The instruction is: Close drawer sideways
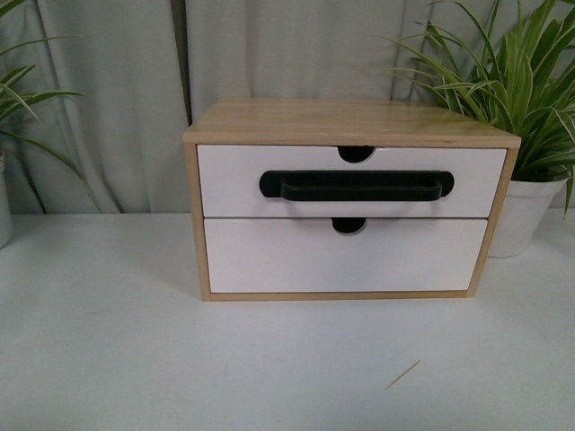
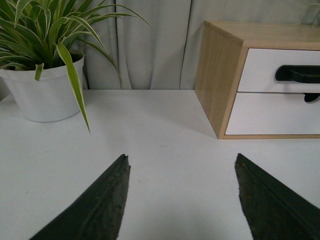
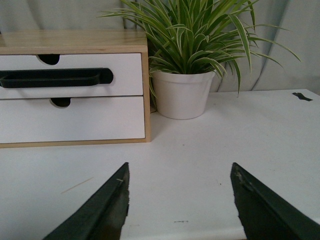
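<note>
Both my pincers, left [image 2: 180, 197] and right [image 3: 180, 205], hang released before the drawer [image 1: 350, 182]; it looks flush, pushing risks shoving the cabinet [image 1: 350, 121].

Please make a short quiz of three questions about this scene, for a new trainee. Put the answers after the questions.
1. True or false: the white-fronted wooden drawer with the long black bar handle sits flush in the light wooden cabinet.
2. Which drawer front has no handle? A) the upper one B) the plain white lower drawer front
3. Fill in: the left gripper and the right gripper are both ____ and hold nothing.

Key:
1. True; in the front view it does not stick out.
2. B
3. open; each hangs above the white table, apart from the cabinet.
</note>
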Available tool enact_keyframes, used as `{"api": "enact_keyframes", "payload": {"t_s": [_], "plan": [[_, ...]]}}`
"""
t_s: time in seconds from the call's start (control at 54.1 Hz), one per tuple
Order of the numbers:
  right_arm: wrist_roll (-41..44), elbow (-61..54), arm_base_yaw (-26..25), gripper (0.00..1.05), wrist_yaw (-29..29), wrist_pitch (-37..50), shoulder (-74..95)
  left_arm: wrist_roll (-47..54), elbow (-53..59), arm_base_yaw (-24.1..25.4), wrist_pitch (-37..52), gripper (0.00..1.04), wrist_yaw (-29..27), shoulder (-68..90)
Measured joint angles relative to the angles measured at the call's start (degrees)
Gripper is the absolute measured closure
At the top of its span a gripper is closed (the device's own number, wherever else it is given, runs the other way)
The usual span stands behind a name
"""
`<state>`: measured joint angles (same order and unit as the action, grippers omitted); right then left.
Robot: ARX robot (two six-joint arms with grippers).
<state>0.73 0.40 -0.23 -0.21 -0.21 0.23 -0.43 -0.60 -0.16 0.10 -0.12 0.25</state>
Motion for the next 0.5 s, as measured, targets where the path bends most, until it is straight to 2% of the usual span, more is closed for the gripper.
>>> {"api": "enact_keyframes", "payload": {"t_s": [0.222, 0.296, 0.499], "plan": [[0.0, 0.0, 0.0, 0.08, 0.0, 0.0, 0.0, 0.1, 0.0, 0.0, 0.0, 0.04, 0.0, 0.0], [-0.1, 0.0, 0.0, 0.09, 0.0, 0.0, 0.0, 0.0, 0.0, 0.0, 0.0, 0.07, 0.0, 0.0], [-0.1, 0.0, 0.0, 0.09, 0.0, 0.0, 0.0, 0.1, 0.0, 0.0, 0.0, 0.06, 0.0, 0.0]]}}
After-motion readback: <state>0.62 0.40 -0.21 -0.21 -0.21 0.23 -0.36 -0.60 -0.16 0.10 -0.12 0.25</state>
